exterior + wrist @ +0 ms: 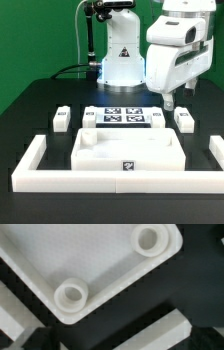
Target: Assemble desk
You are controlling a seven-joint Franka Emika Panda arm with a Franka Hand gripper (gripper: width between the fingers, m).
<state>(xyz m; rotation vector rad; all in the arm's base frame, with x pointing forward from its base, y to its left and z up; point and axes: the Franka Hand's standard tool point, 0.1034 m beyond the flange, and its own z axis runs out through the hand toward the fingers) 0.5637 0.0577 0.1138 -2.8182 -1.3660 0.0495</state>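
Observation:
The white tabletop panel point(125, 152) lies flat inside the rail, near the front. Four short white legs lie behind it: two on the exterior view's left point(62, 118) point(90, 120) and two on the right point(157, 118) point(184, 120). My gripper point(169, 100) hangs to the right of the panel, open and empty, touching nothing. In the wrist view the panel point(60, 258) shows one edge with two round corner holes point(72, 292) point(150, 238). My gripper point(120, 339) is over dark table, its dark fingers point(32, 336) at the picture's edges.
The marker board point(122, 117) lies between the leg pairs. The white U-shaped rail point(120, 183) encloses the panel on the left, front and right. The robot base point(122, 60) stands at the back. A white strip point(185, 325) crosses the wrist view near the fingers.

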